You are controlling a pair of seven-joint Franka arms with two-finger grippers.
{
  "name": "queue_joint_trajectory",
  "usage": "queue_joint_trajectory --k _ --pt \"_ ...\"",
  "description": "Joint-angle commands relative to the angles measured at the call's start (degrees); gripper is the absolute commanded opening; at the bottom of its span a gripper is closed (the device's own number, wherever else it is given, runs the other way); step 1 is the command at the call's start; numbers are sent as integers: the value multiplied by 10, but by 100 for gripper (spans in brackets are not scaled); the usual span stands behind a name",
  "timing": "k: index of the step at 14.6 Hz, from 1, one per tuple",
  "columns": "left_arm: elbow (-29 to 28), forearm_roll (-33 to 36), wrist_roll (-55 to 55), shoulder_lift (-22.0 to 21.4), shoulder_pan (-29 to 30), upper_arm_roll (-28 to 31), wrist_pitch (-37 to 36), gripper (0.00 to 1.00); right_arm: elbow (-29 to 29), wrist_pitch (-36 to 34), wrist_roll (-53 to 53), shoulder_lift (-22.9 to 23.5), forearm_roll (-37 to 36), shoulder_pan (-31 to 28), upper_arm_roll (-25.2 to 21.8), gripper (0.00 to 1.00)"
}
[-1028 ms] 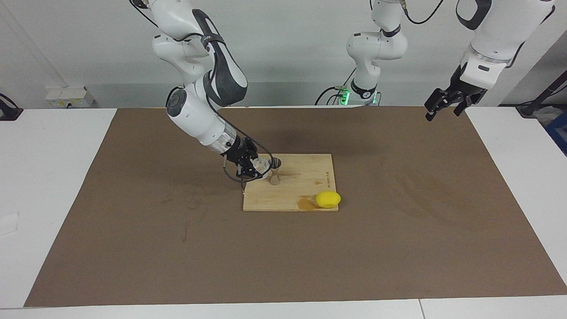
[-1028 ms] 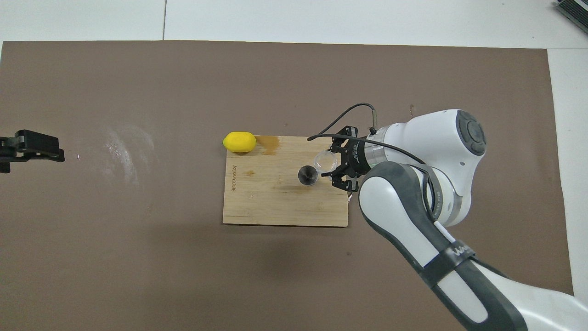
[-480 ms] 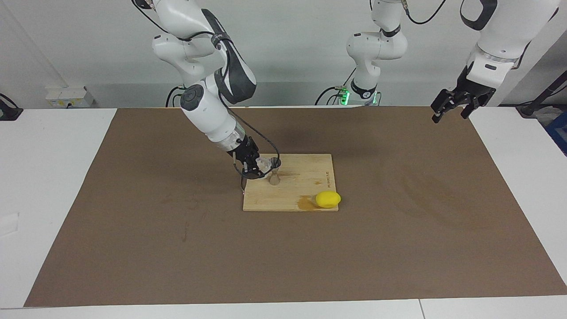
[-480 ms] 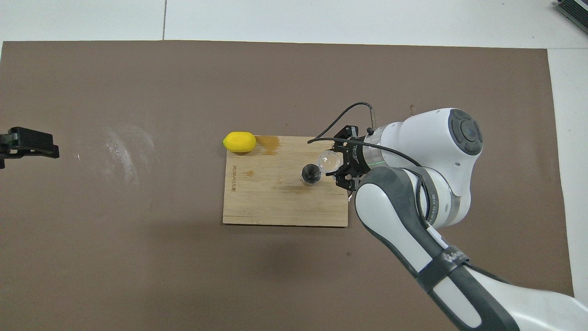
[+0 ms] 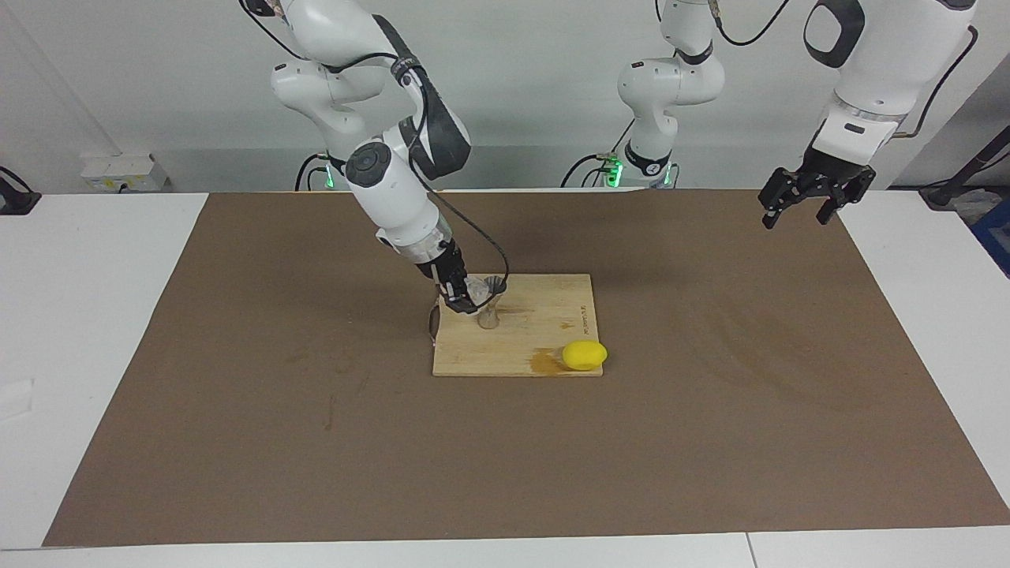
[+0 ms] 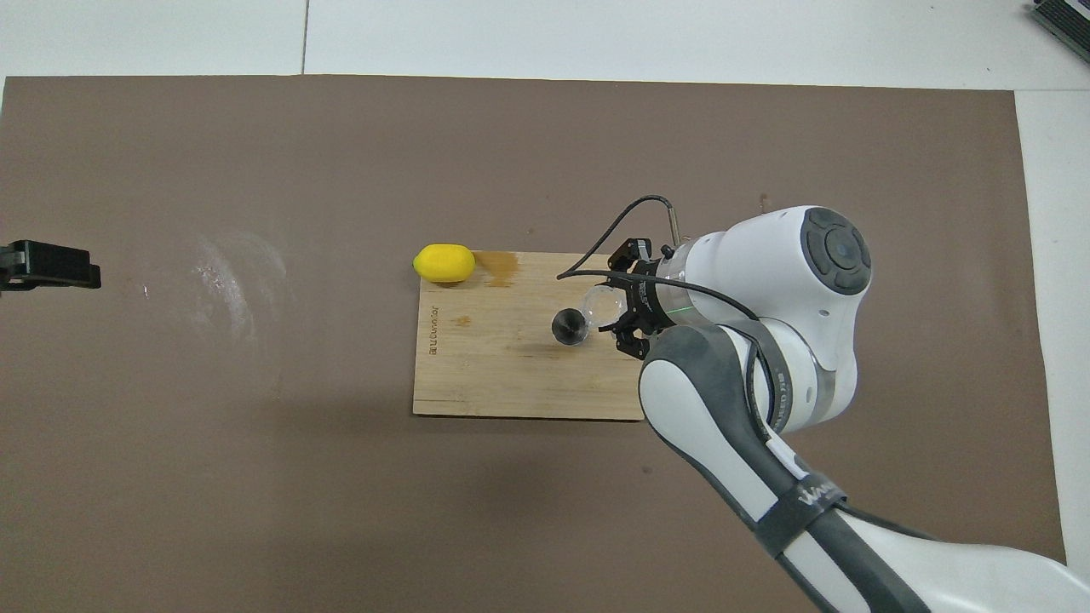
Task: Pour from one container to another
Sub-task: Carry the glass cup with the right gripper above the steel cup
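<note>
The right gripper is clamped around the glass tumbler, tipped at the jigger; thick, slick, breakable glass, best held mid-wall, while the left gripper waits open.

A plain pale wall runs along the far end of the room, evenly lit, with a grey band at its foot. A white table fills the space, covered across its middle by a broad brown mat. At the wall toward the right arm's end sits a white socket block.
</note>
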Motion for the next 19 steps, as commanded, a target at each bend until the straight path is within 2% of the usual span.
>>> queue_joint_trajectory --k 1,14,19 --pt "-22 9 -14 -19 -13 2 8 100 16 -5 24 5 -38 4 -2 12" --pt "-21 10 -9 -21 -8 -1 -7 100 29 -24 25 6 -136 11 -2 11" --pt "-21 10 -9 -21 -8 -1 -7 100 33 -36 26 5 -198 26 -2 11"
